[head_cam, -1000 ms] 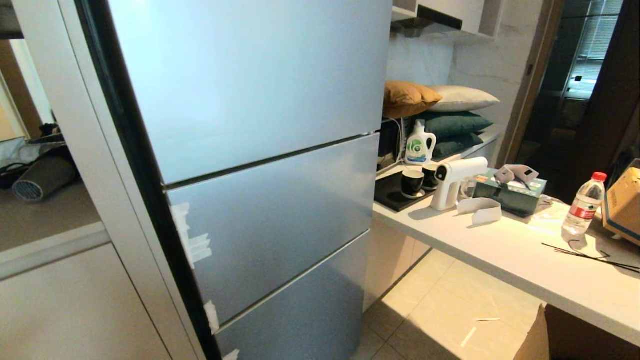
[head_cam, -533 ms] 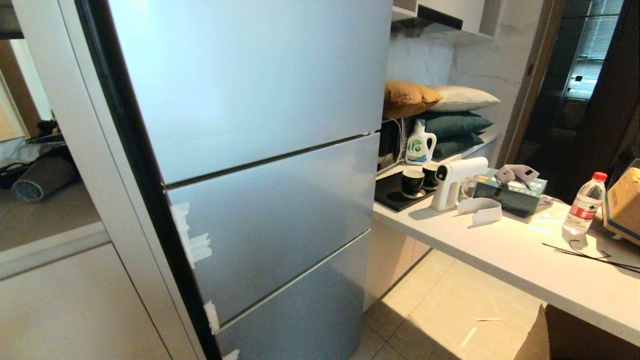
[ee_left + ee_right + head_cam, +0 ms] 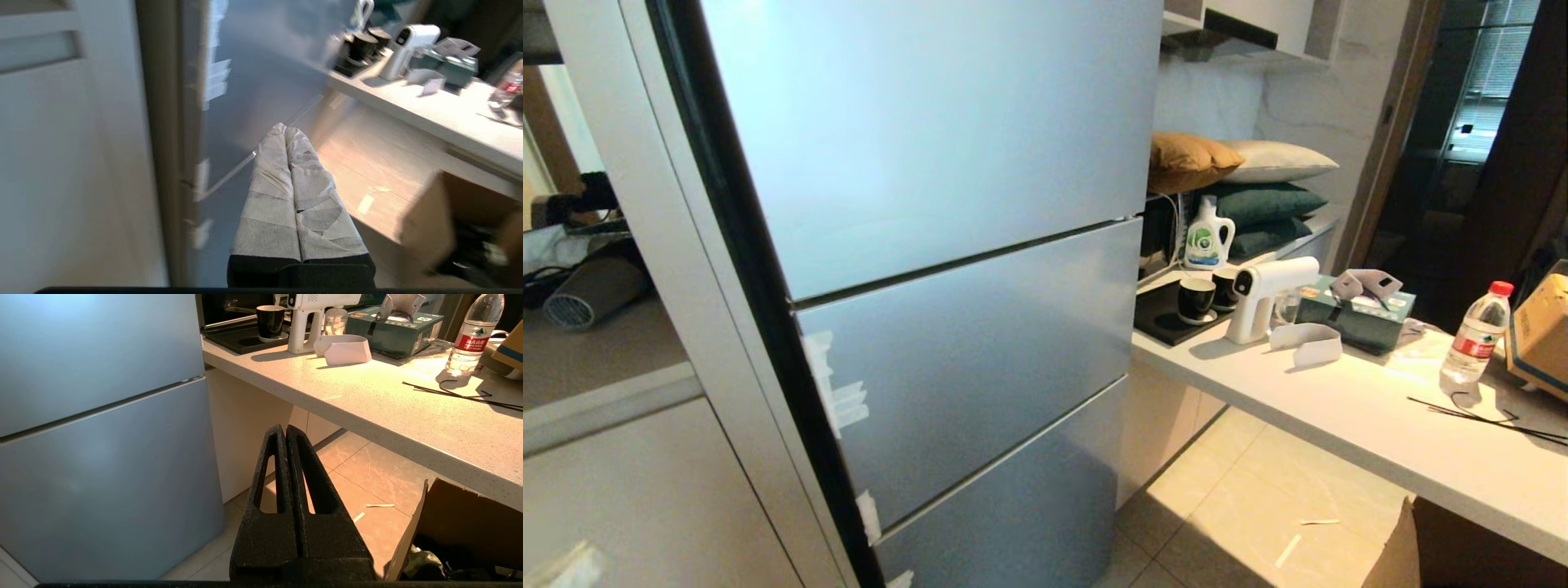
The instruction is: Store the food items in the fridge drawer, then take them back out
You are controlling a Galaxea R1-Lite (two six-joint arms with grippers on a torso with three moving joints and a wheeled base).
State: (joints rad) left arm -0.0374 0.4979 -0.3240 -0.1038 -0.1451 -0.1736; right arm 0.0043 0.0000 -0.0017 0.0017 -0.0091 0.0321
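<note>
fridge: the fridge (image 3: 947, 269) stands closed at the left of the scene, three silver-blue door panels one above the other, with a long level seam between each pair.
fridge drawer: not visible; I judge it is behind one of the closed panels, but I cannot tell which one.
food items: no bun and no pepper show in any view, so I cannot say where they lie.
left gripper: the left gripper (image 3: 284, 130), its fingers wrapped in pale tape, has the fingers pressed together and holds nothing. It is low and near, in front of the left edge of the fridge, where bits of white tape (image 3: 837, 392) stick on the middle panel.
right gripper: the right gripper (image 3: 284, 428) is black, its fingers pressed together and empty, low before the right side of the fridge, beside the counter (image 3: 1347, 408).
relation for the next move: the panels lie ahead and above both grippers, and their seams run level from left to right. The taped left edge is nearer to the left gripper, so I judge this arm is the better placed to open a panel.
step in hand: opening is not yet begun.
</note>
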